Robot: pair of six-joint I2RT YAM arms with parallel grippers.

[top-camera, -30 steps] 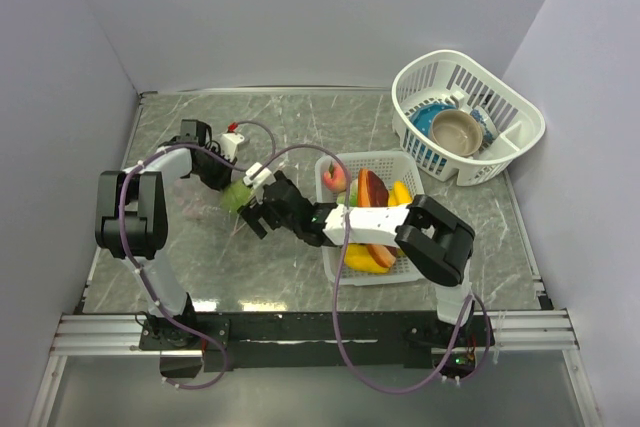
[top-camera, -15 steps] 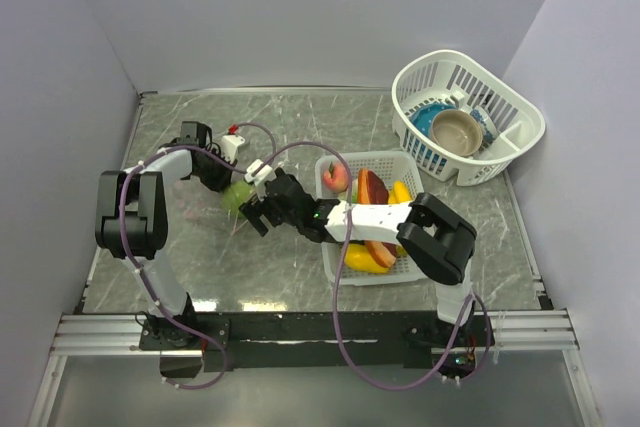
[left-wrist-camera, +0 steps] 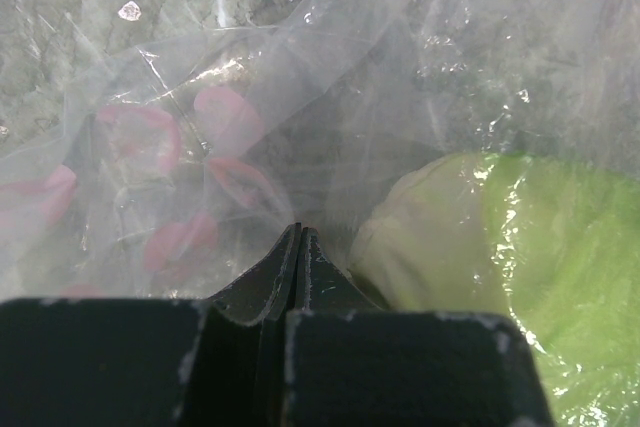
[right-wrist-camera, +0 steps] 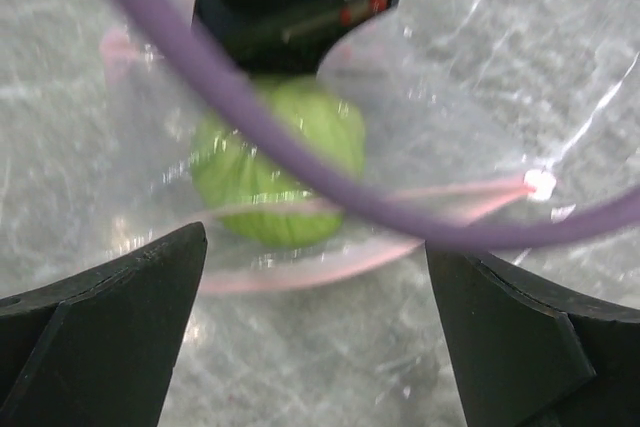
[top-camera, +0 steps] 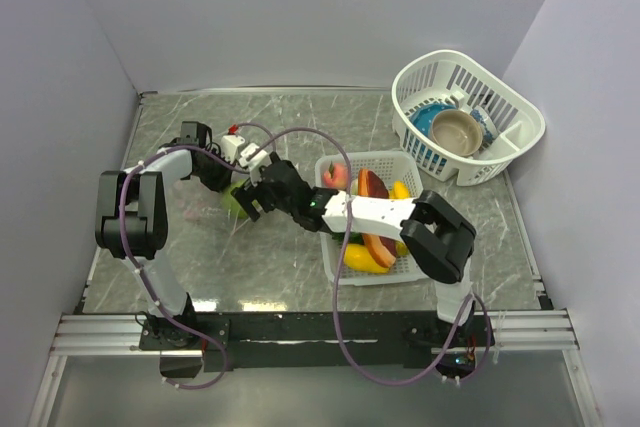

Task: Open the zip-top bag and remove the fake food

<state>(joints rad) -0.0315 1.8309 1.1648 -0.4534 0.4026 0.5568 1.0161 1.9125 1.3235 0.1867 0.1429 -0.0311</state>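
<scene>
one grey marbled desk (top-camera: 290, 127) carries everything, with two arms on it. the left arm (top-camera: 135, 212) has its jaws pressed together, and they look to be pinching a fold of the bag (left-wrist-camera: 300, 97). the right arm (top-camera: 385, 214) has its jaws spread wide either side of the bag's mouth, gripping nothing. there's one round white basket (top-camera: 425, 75) at the far right holding two bowls, one blue (top-camera: 430, 122) and one tan (top-camera: 457, 132). one white tray (top-camera: 375, 156) holds loose food: i can count a pink fruit (top-camera: 335, 177), a dark red slice (top-camera: 372, 187) and a yellow banana (top-camera: 365, 259), and the arm hides the rest. the single bag lies on the desk just left of the tray, between the two sets of jaws. i'd judge it light, limp and slippery, best taken by the pink zip strip (right-wrist-camera: 300, 272), one lip per arm. one green lettuce (right-wrist-camera: 280, 162) sits inside; it looks light and rounded, so grip it across the middle.
</scene>
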